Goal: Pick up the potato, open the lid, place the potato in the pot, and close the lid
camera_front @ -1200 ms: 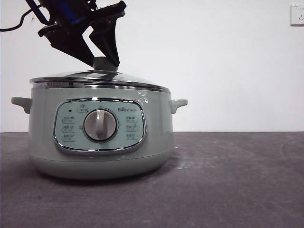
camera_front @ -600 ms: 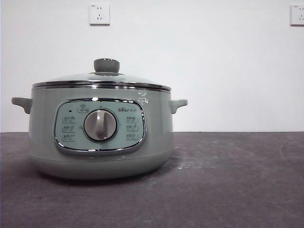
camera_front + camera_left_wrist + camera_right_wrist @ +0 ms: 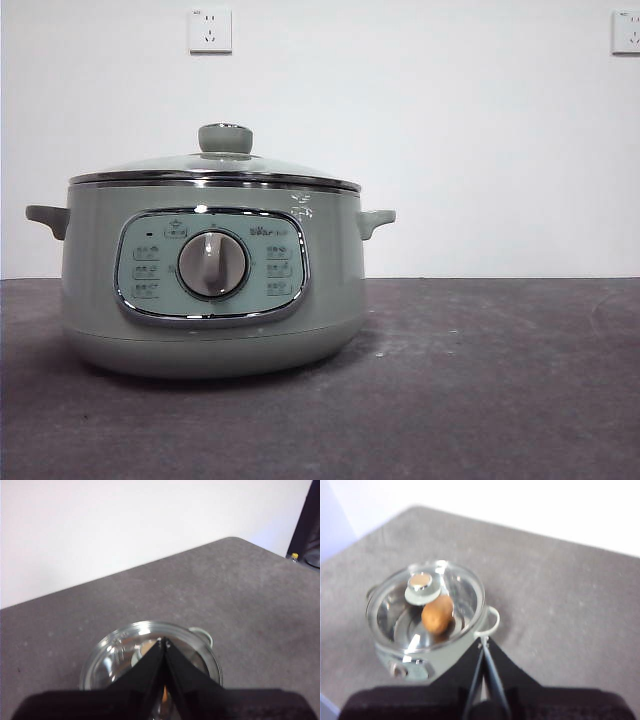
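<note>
1. Your left gripper (image 3: 164,641) hangs high over the grey table (image 3: 240,595), its two black jaws pressed together tip to tip with nothing between them.
2. Directly beyond those fingertips sits the pot (image 3: 202,635), seen from above, one small pale handle jutting out past the jaws.
3. The lid (image 3: 112,655) covers the pot, its glass catching bright glare; a blurred orange patch shows beside the fingers.
</note>
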Tool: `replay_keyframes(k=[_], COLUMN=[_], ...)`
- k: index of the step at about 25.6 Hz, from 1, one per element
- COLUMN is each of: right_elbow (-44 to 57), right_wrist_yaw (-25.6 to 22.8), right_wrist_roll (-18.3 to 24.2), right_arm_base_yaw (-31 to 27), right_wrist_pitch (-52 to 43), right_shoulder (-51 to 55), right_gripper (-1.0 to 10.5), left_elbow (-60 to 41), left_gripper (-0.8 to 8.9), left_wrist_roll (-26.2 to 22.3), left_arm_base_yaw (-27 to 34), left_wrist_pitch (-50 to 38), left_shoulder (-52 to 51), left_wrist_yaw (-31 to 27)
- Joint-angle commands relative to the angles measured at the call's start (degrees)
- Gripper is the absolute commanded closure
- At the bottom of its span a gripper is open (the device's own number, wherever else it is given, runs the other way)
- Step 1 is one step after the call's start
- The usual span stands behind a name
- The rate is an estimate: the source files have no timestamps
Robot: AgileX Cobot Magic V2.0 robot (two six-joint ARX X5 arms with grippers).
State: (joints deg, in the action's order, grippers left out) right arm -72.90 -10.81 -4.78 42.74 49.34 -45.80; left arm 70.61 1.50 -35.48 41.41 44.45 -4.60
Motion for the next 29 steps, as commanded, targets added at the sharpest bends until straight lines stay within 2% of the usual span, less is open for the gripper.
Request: replay_keyframes(k=[1,4,8,14,29], right_elbow=[10.6,22.7,30.2,31.0,30.9], right_wrist_yaw=[-0.7,-4.4,-4.6,-4.7,-4.5], right_wrist_roll=[-0.1,-0.2,-0.7,-8.0,-8.0], right_arm_base_yaw=[0.1,0.1,0.1,0.1,0.1], right_wrist_pitch=[-7.6,-16.3,-21.4,-20.4,-20.2], right_shoulder=[5.0,11.5,15.5,15.3,15.3], right_gripper=[9.6,9.6,9.6,9.5,9.5], left_elbow=[-7.8,-19.3,-26.6,-27.9,-27.9], left_gripper=[8.22,8.22,8.22,8.17,8.17], left_wrist_roll=[-0.7,0.2,0.9,1.7,1.7], left_arm_base_yaw=[-0.2,-0.2,-0.2,-0.2,-0.2], left_wrist_pitch=[-2.8,-6.3,-8.3,-5.3,-1.1], left_shoulder=[-5.0,-12.7,-18.4,-19.3,-18.6], left_wrist_yaw=[-2.1,-2.9,-2.8,-2.9,-2.8])
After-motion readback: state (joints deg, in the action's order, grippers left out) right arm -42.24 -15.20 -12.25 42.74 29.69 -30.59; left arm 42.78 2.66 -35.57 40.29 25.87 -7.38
